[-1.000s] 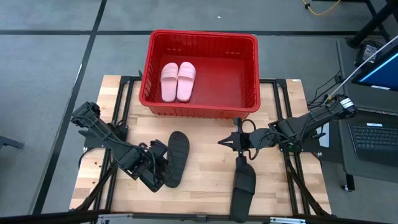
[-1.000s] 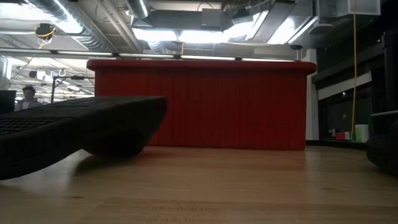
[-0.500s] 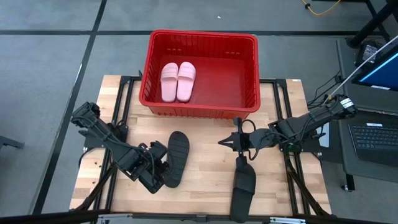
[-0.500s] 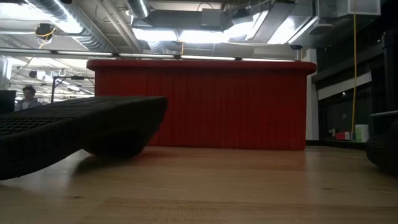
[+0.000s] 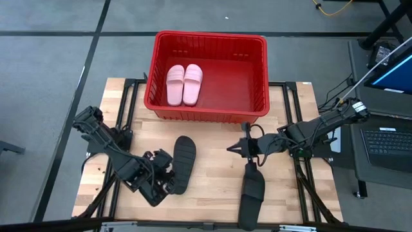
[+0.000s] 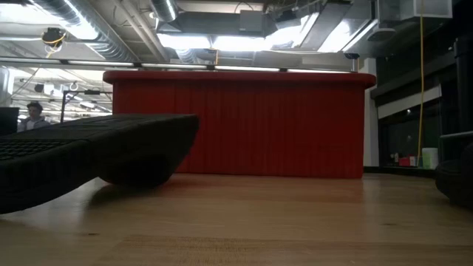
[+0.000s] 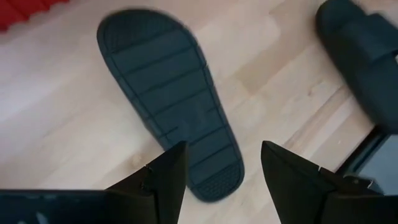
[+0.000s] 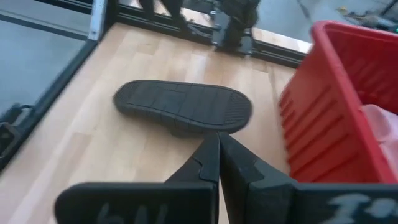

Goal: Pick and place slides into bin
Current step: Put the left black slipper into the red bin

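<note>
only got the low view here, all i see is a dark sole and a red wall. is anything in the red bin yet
Observer: Yes, two pale pink slide sandals lie side by side in the large red plastic lattice bin.
Operator: where's the left gripper
Observer: The left gripper sits by the heel of the upturned black slide sandal, fingers open, nothing held.
Operator: and the other black one
Observer: The second black slide sandal lies at the table's front edge, near the shut right gripper.

This looks like a big lab or workshop. In the low view, shiny air pipes (image 6: 89, 33) and long lights (image 6: 222, 41) hang from a bare ceiling at the top. The high view shows a gray floor (image 5: 51, 58), a wooden table (image 5: 212, 167) on a black frame, and a laptop (image 5: 389, 145) at the right edge.
</note>
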`<action>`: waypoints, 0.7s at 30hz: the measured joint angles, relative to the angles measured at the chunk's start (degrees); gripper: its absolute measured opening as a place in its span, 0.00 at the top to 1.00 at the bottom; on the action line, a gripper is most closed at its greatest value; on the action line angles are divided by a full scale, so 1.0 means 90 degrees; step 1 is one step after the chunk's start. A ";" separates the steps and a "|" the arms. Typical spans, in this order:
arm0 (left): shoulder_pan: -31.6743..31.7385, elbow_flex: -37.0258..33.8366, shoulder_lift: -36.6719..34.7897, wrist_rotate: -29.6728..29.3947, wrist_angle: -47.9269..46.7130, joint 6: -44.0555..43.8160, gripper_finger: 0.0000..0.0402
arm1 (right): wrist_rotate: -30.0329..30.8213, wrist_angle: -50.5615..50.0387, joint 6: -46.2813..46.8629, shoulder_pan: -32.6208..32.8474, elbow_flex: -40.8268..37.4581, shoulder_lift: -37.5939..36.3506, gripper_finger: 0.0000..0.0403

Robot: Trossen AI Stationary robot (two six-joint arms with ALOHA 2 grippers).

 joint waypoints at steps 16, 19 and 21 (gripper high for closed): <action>-0.0673 -0.1589 0.0007 -0.0230 0.1713 -0.0666 0.51 | -0.0115 0.0472 0.0162 0.0000 0.0000 0.0002 0.98; -0.0866 -0.1846 0.0007 -0.0370 0.1940 -0.0822 0.51 | -0.0114 0.0632 0.0164 0.0000 0.0000 0.0002 0.98; -0.1020 -0.1930 0.0007 -0.0661 0.1939 -0.1001 0.51 | -0.0110 0.0691 0.0172 0.0000 0.0000 0.0002 0.98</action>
